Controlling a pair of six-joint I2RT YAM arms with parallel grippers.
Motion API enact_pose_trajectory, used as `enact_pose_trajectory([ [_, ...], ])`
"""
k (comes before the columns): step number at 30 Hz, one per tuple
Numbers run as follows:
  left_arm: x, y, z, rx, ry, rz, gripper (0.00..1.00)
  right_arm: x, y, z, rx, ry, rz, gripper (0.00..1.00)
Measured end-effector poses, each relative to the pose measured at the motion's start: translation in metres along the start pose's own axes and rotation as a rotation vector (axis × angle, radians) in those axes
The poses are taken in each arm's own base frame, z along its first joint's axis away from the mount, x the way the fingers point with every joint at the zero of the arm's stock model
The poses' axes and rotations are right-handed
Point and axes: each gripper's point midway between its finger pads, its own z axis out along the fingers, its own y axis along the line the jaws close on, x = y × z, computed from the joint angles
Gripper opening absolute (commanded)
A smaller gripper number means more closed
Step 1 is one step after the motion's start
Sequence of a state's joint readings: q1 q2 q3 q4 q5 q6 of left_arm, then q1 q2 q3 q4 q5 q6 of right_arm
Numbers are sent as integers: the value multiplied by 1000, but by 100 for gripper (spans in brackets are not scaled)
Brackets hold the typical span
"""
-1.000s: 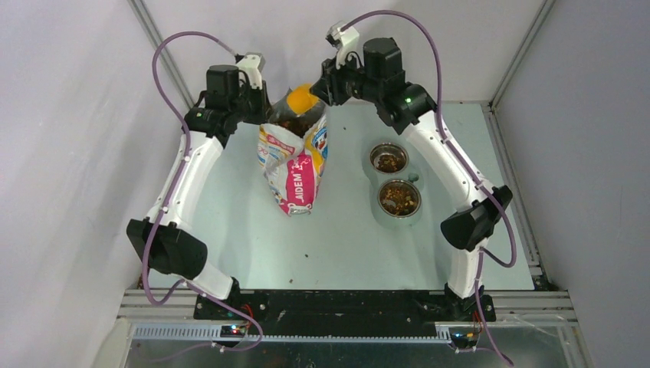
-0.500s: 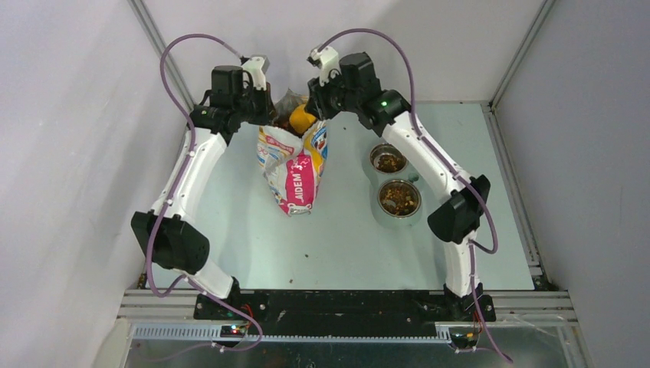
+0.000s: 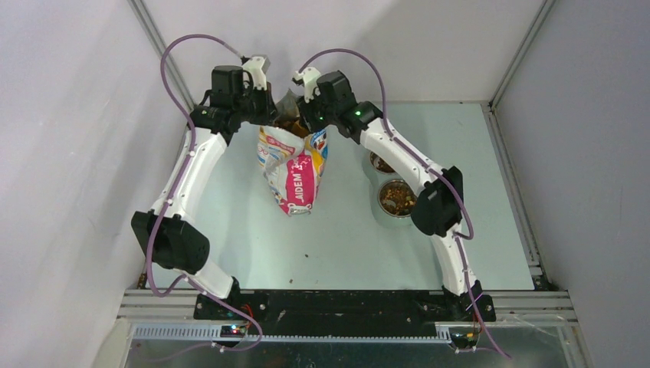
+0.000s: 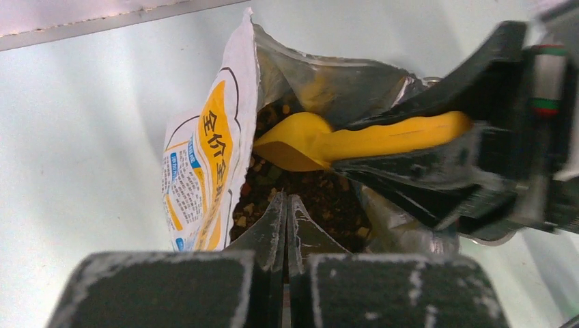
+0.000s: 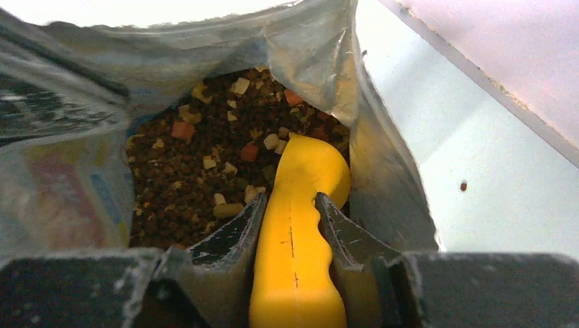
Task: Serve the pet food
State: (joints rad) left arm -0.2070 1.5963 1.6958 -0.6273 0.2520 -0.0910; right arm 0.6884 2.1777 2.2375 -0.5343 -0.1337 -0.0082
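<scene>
Looks like the scooping step to me. The right gripper [image 5: 290, 203] is clamped on the yellow scoop [image 5: 308, 171] by its handle. The scoop's head is dug into the pet food [image 5: 198, 179] just ahead of its fingertips, inside the open bag [image 3: 295, 172]. The left gripper [image 4: 286, 208] is fully closed at the bag's rim, but I can't tell if it's pinching foil. Next it needs a level lift over to the bowls [image 3: 381, 201] beside that arm.

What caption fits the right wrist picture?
Right gripper holds the yellow scoop against the pet food inside the open bag.
</scene>
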Motion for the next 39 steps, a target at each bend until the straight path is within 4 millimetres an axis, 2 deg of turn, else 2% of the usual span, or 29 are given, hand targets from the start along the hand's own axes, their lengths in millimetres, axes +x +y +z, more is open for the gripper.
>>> enact_pose_trajectory([
  [5,0,-5,1,24,-3,-9,0,14,-1,19,-2,14,-6,0],
  [12,6,-10,5,47,8,-22,0,19,3,22,-27,21,-14,0],
  [27,6,-11,5,48,7,-20,0,40,24,14,-294,86,64,0],
  [39,6,-9,5,38,6,-9,0,31,18,0,-402,87,281,0],
])
